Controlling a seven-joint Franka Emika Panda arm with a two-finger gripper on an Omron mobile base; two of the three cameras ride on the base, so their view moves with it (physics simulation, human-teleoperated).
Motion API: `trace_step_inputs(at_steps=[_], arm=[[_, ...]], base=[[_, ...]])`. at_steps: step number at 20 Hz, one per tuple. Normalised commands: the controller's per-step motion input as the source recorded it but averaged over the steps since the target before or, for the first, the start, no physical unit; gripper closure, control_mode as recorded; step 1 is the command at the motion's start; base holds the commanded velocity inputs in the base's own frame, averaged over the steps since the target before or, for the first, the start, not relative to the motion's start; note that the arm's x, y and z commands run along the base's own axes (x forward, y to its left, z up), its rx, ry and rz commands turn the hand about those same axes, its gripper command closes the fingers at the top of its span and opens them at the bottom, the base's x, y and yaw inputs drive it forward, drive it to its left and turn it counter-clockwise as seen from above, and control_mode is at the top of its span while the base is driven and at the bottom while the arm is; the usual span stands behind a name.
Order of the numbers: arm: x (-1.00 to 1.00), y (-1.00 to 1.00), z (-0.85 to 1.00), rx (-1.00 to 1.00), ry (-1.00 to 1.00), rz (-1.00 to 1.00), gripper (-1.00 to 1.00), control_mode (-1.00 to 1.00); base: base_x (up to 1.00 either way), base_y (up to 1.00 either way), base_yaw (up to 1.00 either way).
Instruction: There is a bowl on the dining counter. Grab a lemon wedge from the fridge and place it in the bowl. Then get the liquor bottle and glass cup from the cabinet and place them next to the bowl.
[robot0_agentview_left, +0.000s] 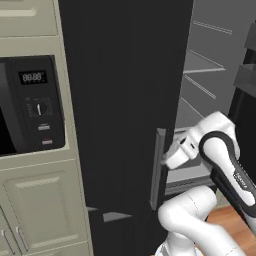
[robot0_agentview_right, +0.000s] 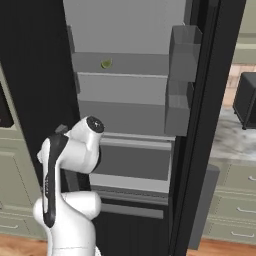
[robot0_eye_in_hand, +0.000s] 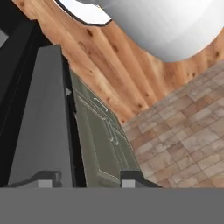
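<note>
Currently the fridge (robot0_agentview_right: 125, 95) stands open, its matte grey interior divided by flat horizontal shelves with thin pale edges. The lemon wedge (robot0_agentview_right: 106, 63), a small rounded yellow-green piece, lies on an upper shelf (robot0_agentview_right: 125, 64) toward the left side of the cavity. Boxy grey door bins (robot0_agentview_right: 182, 52) are stacked on the inner face of the right door (robot0_agentview_right: 200, 125), which is smooth and black. A wide rectangular drawer front (robot0_agentview_right: 132, 161) spans the lower part of the compartment.

The left door (robot0_agentview_left: 120, 110) is a flat, dark panel carrying a slim grey vertical handle (robot0_agentview_left: 158, 167). The end effector (robot0_agentview_left: 167, 159) sits just beside this handle; its two dark finger tips (robot0_eye_in_hand: 48, 178) stand moderately apart, with the grey handle bar rising behind the left one in the hand view and nothing pinched.

Beside the fridge, a glossy black microwave (robot0_agentview_left: 30, 105) with a digital display and round dial is set into cream panelled cabinets (robot0_agentview_left: 45, 210). The floor (robot0_eye_in_hand: 183, 131) is of knotted wood planks and meets a wall of brown rectangular tiles. A mottled stone counter (robot0_agentview_right: 235, 137) lies to the right.
</note>
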Motion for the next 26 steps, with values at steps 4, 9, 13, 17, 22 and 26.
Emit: trace_step_inputs(at_steps=[4, 9, 13, 17, 22, 26], arm=[[-1.0, -0.06, 0.22, 0.02, -0.32, 0.07, -1.0, -1.0], [-0.38, -0.97, 0.56, 0.19, -0.11, 0.0, -1.0, -1.0], [0.31, -0.91, 0.32, 0.2, 0.0, -0.02, -1.0, -1.0], [0.88, -0.47, 0.09, 0.17, 0.0, -0.1, -1.0, -1.0], [1.0, 0.07, -0.07, 0.16, 0.09, -0.17, -1.0, -1.0], [1.0, 0.19, -0.19, 0.14, 0.12, -0.15, -1.0, -1.0]], base=[[0.0, 0.0, 0.0], [0.0, 0.0, 0.0], [0.0, 0.0, 0.0], [0.0, 0.0, 0.0], [0.0, 0.0, 0.0], [0.0, 0.0, 0.0]])
